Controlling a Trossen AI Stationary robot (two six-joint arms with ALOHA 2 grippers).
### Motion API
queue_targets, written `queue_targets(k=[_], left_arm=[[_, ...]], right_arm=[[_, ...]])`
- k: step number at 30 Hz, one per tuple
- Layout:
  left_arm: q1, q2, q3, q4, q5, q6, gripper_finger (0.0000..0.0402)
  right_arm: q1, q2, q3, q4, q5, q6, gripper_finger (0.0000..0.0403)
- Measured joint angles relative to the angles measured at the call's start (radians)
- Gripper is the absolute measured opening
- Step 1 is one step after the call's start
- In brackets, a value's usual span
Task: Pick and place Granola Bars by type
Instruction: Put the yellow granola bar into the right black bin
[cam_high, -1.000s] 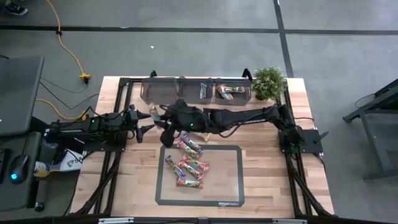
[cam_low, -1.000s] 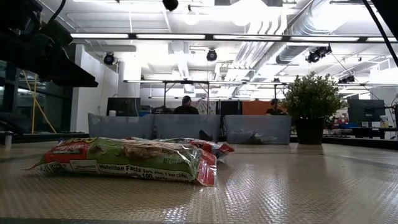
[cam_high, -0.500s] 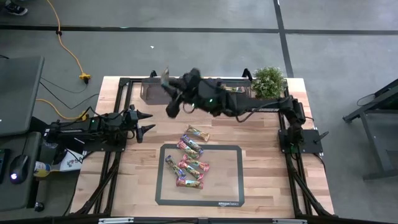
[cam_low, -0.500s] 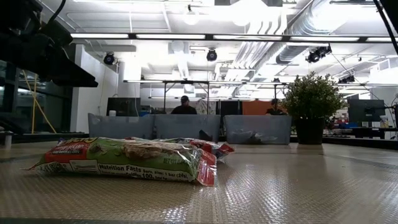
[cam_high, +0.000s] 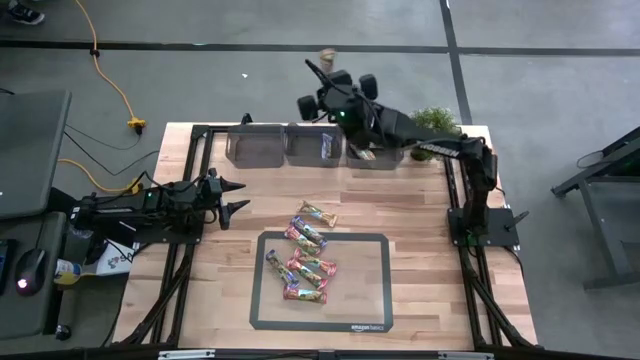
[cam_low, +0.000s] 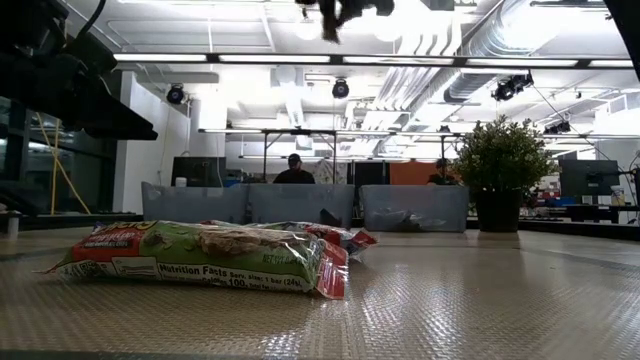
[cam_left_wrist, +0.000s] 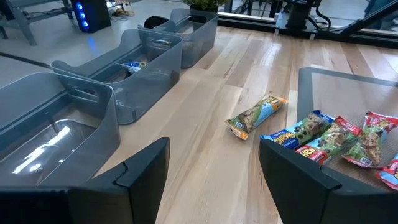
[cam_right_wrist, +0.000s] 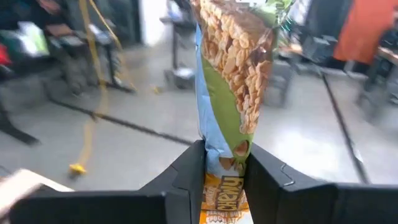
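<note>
My right gripper (cam_high: 320, 72) is raised high over the far edge of the table, behind the bins, and is shut on a green-tan granola bar (cam_right_wrist: 231, 74); it also shows at the top of the low view (cam_low: 340, 10). Several red-pink and blue bars (cam_high: 300, 265) lie flat on the dark-framed mat, and one green-tan bar (cam_high: 317, 214) lies on the wood beside it. The low view has the nearest bars (cam_low: 200, 255) lying flat. My left gripper (cam_high: 232, 196) waits open over the table's left side (cam_left_wrist: 214, 162). My right gripper pinches the green-tan bar near one end (cam_right_wrist: 225, 177) between its two fingers (cam_right_wrist: 186, 171), which lie along the bar. The bar is lifted clear of everything. Most of its length sticks out past the fingertips.
Three grey bins stand in a row at the far edge (cam_high: 258, 143), (cam_high: 317, 145), (cam_high: 373, 148); the middle one holds a blue bar, the right one holds several bars. A potted plant (cam_high: 432, 130) stands at the far right corner. Bare wood lies right of the mat.
My right gripper, shut on the green-tan bar, has risen further from already high above the table near the mat's far left corner. It swung toward the far edge and to the right, passing over the bins, and has tipped so that the bar points out beyond the table.
</note>
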Motion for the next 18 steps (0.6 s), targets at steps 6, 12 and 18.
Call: queue_targets(k=[6,12,18], left_arm=[[0.0,0.0,0.0,0.0,0.0,0.0,0.0243],[0.0,0.0,0.0,0.0,0.0,0.0,0.0243],[0.0,0.0,0.0,0.0,0.0,0.0,0.0243]], right_arm=[[-0.132,0.0,-0.002,-0.351,-0.081,0.176,0.0082],[-0.269,0.0,-0.005,-0.599,-0.28,0.143,0.0082],[-0.38,0.0,-0.005,-0.721,-0.424,-0.028,0.0082]])
